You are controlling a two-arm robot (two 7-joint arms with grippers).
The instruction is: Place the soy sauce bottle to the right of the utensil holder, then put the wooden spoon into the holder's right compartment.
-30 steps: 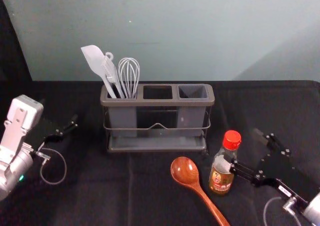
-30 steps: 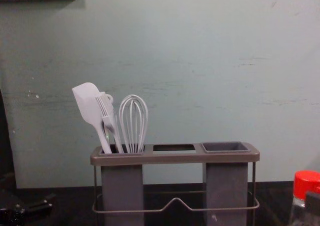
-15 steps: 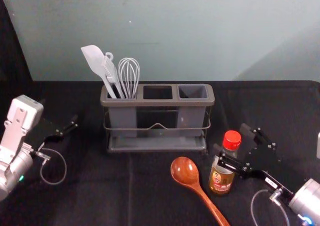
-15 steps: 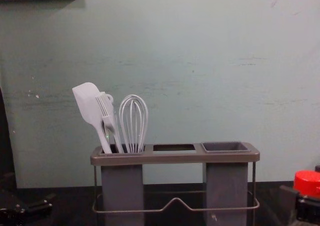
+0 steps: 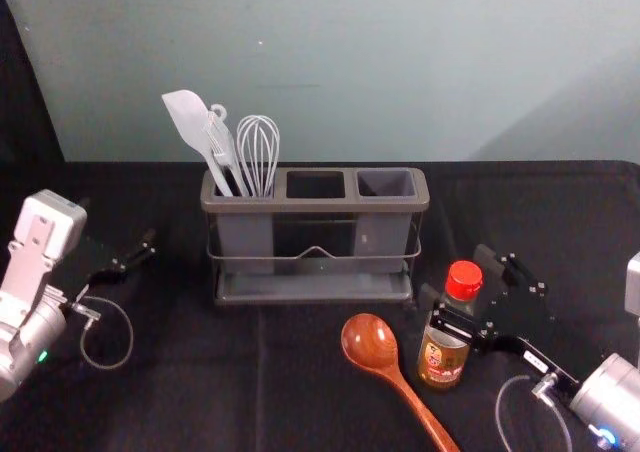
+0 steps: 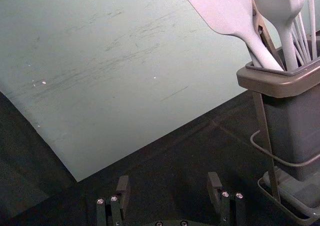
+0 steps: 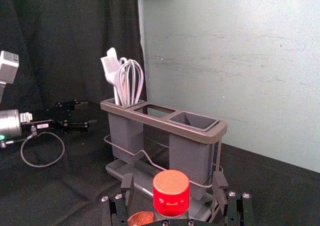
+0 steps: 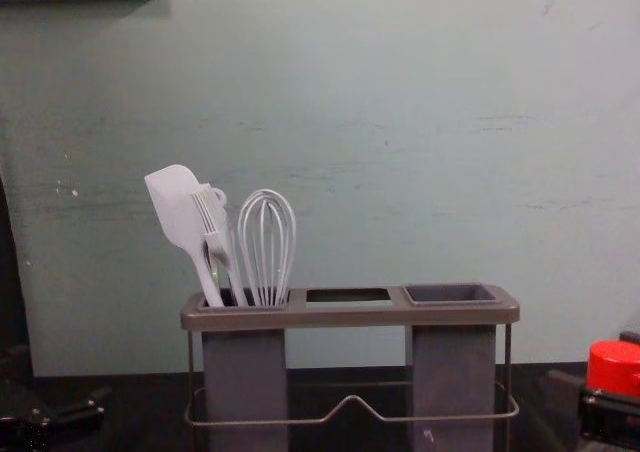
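My right gripper (image 5: pixel 456 282) stands open around the upper part of the upright soy sauce bottle (image 5: pixel 441 360). In the right wrist view the red cap (image 7: pixel 171 192) lies between the fingers of the right gripper (image 7: pixel 173 185), with a gap on either side. The wooden spoon (image 5: pixel 371 343) rests on the table left of the bottle, bowl toward the grey utensil holder (image 5: pixel 315 206). The holder's right compartment (image 5: pixel 386 183) is empty; the left one holds white utensils. Parked at the left is my left gripper (image 5: pixel 118 226), open in its wrist view (image 6: pixel 170 187).
A white spatula (image 5: pixel 189 122), a brush and a whisk (image 5: pixel 258 144) rise from the holder's left compartment. Behind the black-covered table (image 5: pixel 200 382) stands a pale wall (image 8: pixel 400 122). The spoon's handle runs toward the near edge.
My right gripper has moved left and slightly away from the robot, so that its fingers now straddle the bottle. Bottle, spoon, holder and left arm have stayed still.
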